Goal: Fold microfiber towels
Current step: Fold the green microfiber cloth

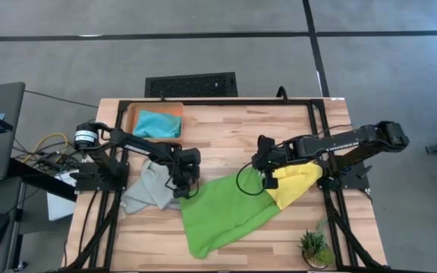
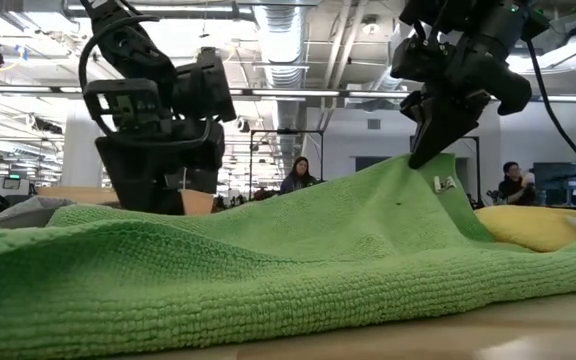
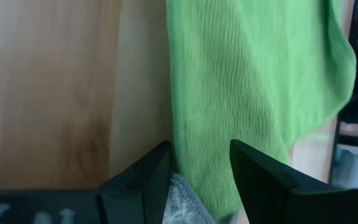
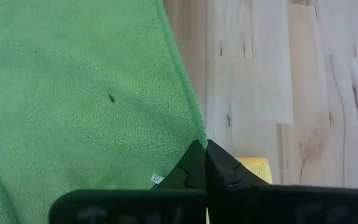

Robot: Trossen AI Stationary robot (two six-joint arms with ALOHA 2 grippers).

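A lime green towel lies spread on the wooden table, slanting from the middle toward the near edge. My right gripper is shut on its far right corner. That corner rises as a peak in the low view while the rest lies flat. My left gripper is open, pointing down over the towel's left corner. Its fingers stand on either side of the green edge, and I cannot tell whether they touch it. A grey towel lies crumpled beside that corner. A yellow towel lies under the right arm. My right gripper pinches the green towel's far right corner between its two shut fingers. The fingers slant down from above and from the table's right. The corner is lifted off the table, and the cloth slopes down from it to the part lying on the table.
An orange tray at the far left holds a turquoise towel. A small potted plant stands at the near right corner. Bare wood shows in the far middle of the table. People sit in the room behind.
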